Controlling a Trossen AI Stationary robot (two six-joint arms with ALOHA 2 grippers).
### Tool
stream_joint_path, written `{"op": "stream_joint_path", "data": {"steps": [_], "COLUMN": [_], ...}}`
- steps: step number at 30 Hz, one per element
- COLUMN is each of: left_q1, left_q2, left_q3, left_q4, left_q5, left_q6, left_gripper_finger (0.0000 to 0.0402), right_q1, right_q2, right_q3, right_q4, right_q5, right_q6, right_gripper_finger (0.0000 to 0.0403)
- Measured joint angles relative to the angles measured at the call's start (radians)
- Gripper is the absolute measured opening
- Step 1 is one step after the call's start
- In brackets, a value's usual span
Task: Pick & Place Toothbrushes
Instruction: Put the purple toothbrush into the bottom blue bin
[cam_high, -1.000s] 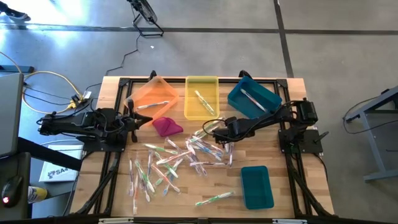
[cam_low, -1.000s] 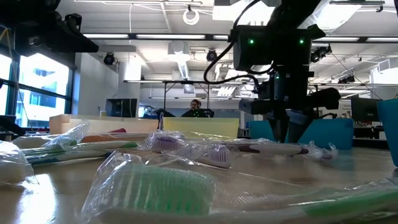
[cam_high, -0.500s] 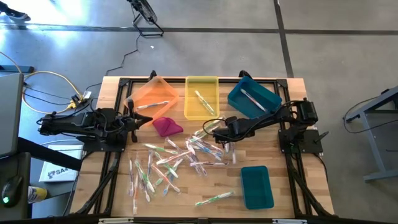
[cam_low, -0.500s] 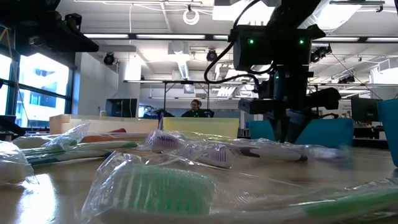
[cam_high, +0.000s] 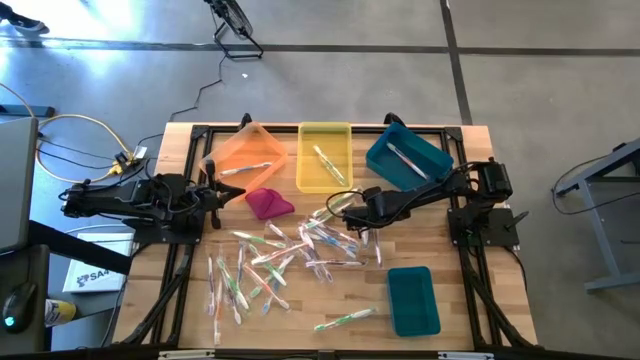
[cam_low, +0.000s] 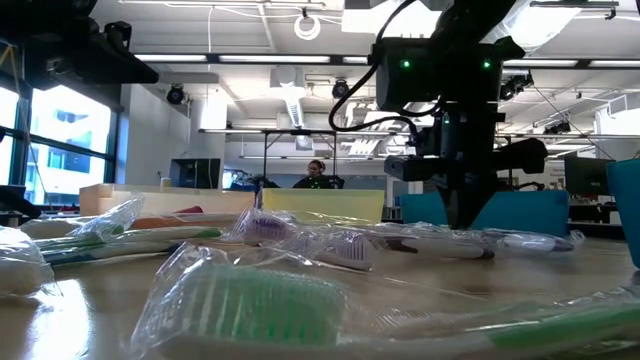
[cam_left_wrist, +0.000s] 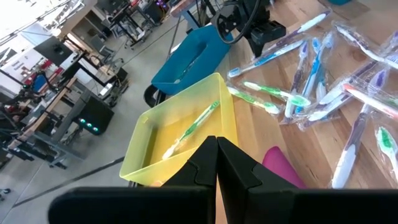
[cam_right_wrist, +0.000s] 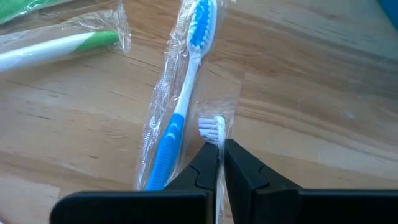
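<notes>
Several wrapped toothbrushes lie scattered on the wooden table's middle. My right gripper points steeply down at the pile's right edge and is shut on a white toothbrush in a clear wrapper. Beside it lies a blue toothbrush. In the low view my right gripper meets the table. My left gripper waits shut at the table's left, near the magenta cloth; the left wrist view shows my left gripper with nothing in it. My right gripper pinches the white toothbrush just below its bristle head, wrapper and all, between its two fingers. The fingers come from above, slanting down. The head sticks out past the fingertips, and the brush lies on the table.
An orange bin, a yellow bin and a blue bin stand along the far edge, each with a toothbrush inside. A teal bin sits near right. A green toothbrush lies near the front edge.
My right gripper has shut where it stood, its fingers closing on the wrapped white toothbrush. That brush has shifted a little on the table, its free end swinging toward the right edge. My left arm has kept still.
</notes>
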Motion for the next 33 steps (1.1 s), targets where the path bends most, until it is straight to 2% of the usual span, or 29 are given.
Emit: {"op": "stream_joint_path", "data": {"steps": [8, 16, 25, 33], "left_q1": [0.0, 0.0, 0.0, 0.0], "left_q2": [0.0, 0.0, 0.0, 0.0], "left_q3": [0.0, 0.0, 0.0, 0.0], "left_q4": [0.0, -0.007, -0.008, -0.008], "left_q5": [0.0, -0.001, -0.002, -0.003], "left_q6": [-0.001, -0.002, -0.003, -0.003], "left_gripper_finger": [0.0003, 0.0003, 0.0003, 0.0003], "right_q1": [0.0, 0.0, 0.001, 0.036], "right_q2": [-0.026, -0.104, -0.257, -0.421], "right_q3": [-0.002, -0.002, -0.001, -0.001], "right_q4": [-0.055, -0.081, -0.128, -0.109], "right_q5": [0.001, 0.07, 0.161, 0.261], "right_q6": [-0.001, -0.023, -0.058, -0.193], "right_gripper_finger": [0.0001, 0.0001, 0.0002, 0.0003]}}
